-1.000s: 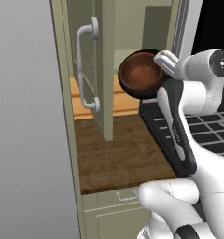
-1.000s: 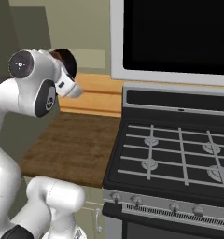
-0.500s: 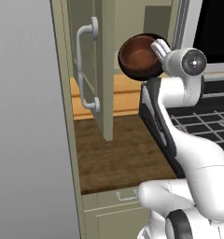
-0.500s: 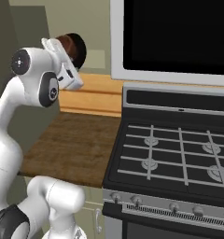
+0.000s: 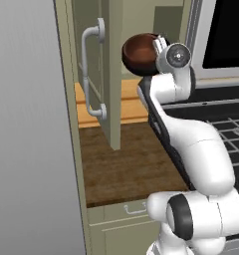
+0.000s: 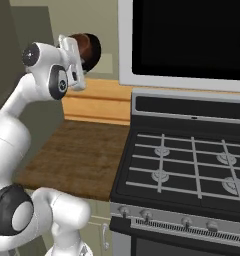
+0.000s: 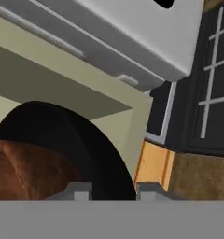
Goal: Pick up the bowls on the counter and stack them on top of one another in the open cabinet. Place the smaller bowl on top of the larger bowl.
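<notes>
Door [image 5: 110, 74] of the cabinet stands swung out at the left, its long grey handle [image 5: 91, 72] facing the camera, with the bare wooden table [image 5: 124, 167] below it. Just right of the door, the claw [image 5: 156, 47] is up high, clamped on the brown bowl [image 5: 139, 53], which is tipped on its side with its hollow toward the left base camera. Over the last second the arm has lifted the bowl a little, still below the level of the handle's top, and drawn it closer to the cabinet opening. In the right base view the bowl [image 6: 87, 50] hangs in front of the dim cabinet recess, beyond the arm's wrist. The hand view shows the brown bowl [image 7: 27, 170] near the fingertips [image 7: 79, 191], the wider black round shape [image 7: 81, 135] being its own dark outside. To the right lies the stove [image 6: 192, 160], untouched. The carry seems nearly over; what remains is levelling the bowl and setting it down in the cabinet
</notes>
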